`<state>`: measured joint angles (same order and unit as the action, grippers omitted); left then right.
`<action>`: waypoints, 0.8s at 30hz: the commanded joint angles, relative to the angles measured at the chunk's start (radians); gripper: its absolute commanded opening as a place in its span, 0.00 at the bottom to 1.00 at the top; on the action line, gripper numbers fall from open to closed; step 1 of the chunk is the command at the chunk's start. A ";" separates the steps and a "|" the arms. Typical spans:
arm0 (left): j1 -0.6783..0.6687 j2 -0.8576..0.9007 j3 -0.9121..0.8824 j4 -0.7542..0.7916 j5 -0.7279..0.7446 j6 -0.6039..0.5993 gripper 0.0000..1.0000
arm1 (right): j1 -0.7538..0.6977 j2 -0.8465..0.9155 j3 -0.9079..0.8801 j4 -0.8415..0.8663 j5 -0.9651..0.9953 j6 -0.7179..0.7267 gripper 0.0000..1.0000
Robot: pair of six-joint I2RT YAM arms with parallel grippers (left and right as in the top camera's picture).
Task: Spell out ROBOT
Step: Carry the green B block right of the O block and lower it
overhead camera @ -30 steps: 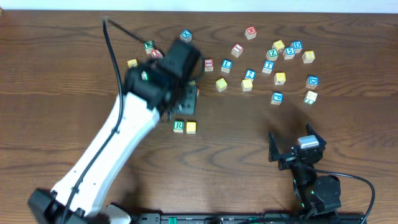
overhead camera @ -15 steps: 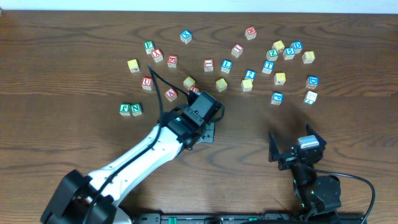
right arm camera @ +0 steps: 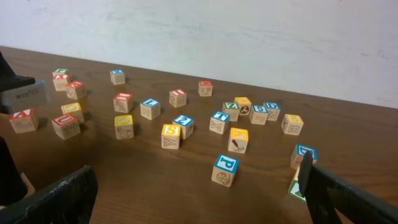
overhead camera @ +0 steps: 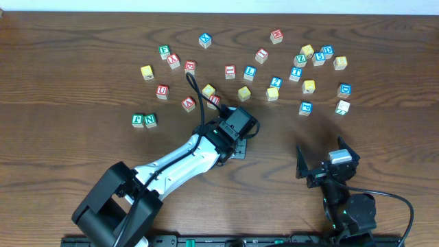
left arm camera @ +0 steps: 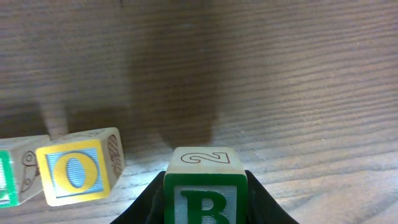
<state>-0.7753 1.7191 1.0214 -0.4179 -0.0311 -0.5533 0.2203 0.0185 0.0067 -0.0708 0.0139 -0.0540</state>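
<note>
Overhead, left gripper (overhead camera: pixel 239 130): over the middle of the table (overhead camera: pixel 68 82), below the scattered cubes; its fingers and load are hidden under the wrist.
Overhead, right gripper (overhead camera: pixel 324 159): near the front edge at the right, jaws spread wide with nothing between them.
Overhead, F cube (overhead camera: pixel 138 120) and N cube (overhead camera: pixel 150 121): touching side by side, well left of the left gripper.
Left wrist, left gripper (left arm camera: pixel 205 211): closed partway, the black fingers (left arm camera: pixel 146 204) pressing both sides of the B cube (left arm camera: pixel 205 186).
Left wrist, B cube: upright, green B facing the camera, a 2 on top; whether it touches the table I cannot tell.
Left wrist, O cube (left arm camera: pixel 78 173): yellow face, on the table left of the B cube, apart from it.
Left wrist, green-faced cube (left arm camera: pixel 11 180): against the O cube's left side, letter cut off by the frame.
Right wrist, right gripper (right arm camera: pixel 194 186): fully spread, empty, high over the table.
Right wrist, loose cubes (right arm camera: pixel 225 170): scattered ahead; most letters too small to read.
</note>
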 commanded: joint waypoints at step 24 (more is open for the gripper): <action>0.000 0.088 -0.006 0.032 -0.146 0.060 0.08 | 0.006 -0.003 -0.001 -0.005 -0.006 0.015 0.99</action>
<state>-0.7753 1.8000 1.0214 -0.3981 -0.1417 -0.5377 0.2203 0.0185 0.0067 -0.0708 0.0139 -0.0517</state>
